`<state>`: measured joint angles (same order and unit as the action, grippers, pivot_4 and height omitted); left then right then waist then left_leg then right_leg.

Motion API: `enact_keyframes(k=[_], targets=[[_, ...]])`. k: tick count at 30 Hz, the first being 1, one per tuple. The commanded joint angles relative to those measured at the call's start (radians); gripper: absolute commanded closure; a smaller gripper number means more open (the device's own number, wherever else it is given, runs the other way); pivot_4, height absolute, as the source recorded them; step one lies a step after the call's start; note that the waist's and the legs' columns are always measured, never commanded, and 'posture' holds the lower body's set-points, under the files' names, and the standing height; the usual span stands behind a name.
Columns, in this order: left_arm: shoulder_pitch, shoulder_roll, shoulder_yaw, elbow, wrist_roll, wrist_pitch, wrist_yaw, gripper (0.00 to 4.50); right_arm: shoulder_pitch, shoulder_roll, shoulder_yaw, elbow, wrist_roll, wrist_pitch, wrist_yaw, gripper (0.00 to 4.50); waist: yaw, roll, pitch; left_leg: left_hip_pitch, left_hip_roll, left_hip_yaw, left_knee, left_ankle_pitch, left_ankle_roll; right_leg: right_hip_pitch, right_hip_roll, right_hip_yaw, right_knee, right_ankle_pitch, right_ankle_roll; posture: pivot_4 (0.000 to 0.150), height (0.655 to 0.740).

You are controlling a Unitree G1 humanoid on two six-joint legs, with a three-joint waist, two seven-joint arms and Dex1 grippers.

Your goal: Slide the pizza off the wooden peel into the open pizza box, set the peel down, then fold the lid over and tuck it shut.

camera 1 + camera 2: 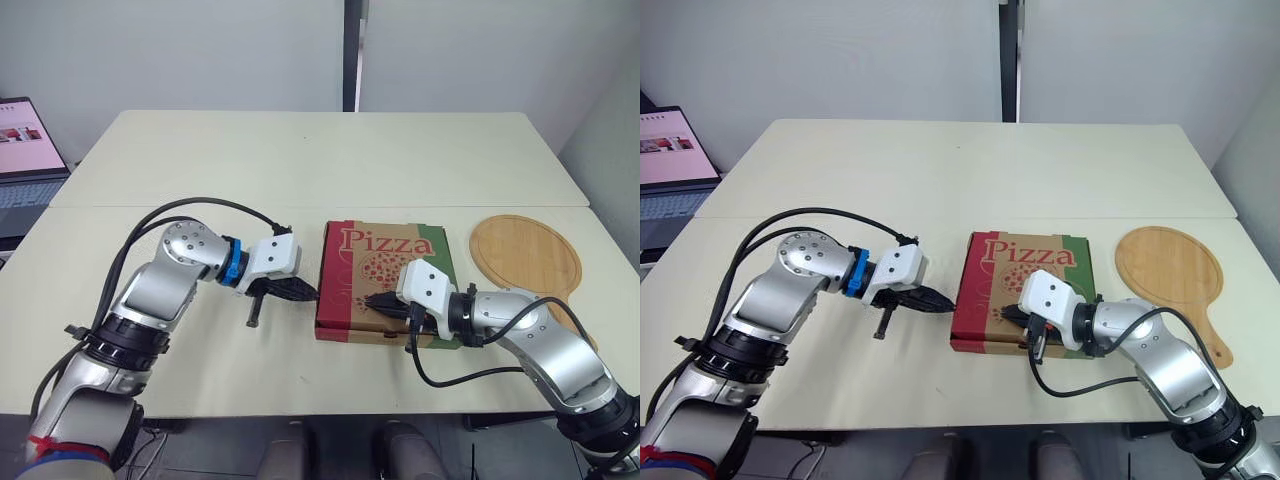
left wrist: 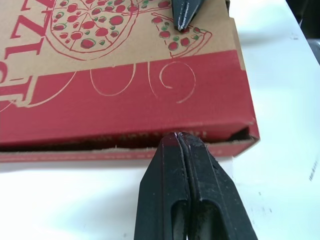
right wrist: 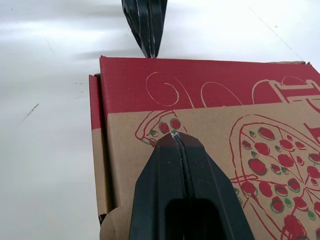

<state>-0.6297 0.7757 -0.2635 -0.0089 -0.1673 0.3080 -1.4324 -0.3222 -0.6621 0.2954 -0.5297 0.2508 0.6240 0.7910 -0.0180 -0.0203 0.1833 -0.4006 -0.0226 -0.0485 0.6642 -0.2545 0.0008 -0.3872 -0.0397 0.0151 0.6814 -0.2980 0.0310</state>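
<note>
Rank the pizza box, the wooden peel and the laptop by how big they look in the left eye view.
1. pizza box
2. wooden peel and laptop: about alike, laptop cut off at the edge, so unranked.

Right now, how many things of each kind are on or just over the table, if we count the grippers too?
Pizza box: 1
Wooden peel: 1
Grippers: 2, the left gripper and the right gripper, both shut
Total: 4
</note>
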Motion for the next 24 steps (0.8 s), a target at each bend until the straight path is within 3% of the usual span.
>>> enact_keyframes(k=[1, 24], targets=[[0.013, 0.048, 0.043, -0.021, -0.017, -0.006, -0.01, 4.5, -0.001, -0.01, -0.005, -0.005, -0.013, -0.021, 0.012, 4.46, 0.0, 0.0, 0.0, 0.0, 0.0, 0.0, 0.0, 0.0, 0.0, 0.0, 0.0, 0.0, 0.0, 0.0, 0.0, 0.15, 0.74], [0.11, 0.116, 0.061, -0.018, -0.022, -0.046, 0.005, 4.5, 0.026, 0.002, 0.03, 0.047, -0.068, -0.045, 0.017, 4.46, 0.0, 0.0, 0.0, 0.0, 0.0, 0.0, 0.0, 0.0, 0.0, 0.0, 0.0, 0.0, 0.0, 0.0, 0.0, 0.15, 0.74]])
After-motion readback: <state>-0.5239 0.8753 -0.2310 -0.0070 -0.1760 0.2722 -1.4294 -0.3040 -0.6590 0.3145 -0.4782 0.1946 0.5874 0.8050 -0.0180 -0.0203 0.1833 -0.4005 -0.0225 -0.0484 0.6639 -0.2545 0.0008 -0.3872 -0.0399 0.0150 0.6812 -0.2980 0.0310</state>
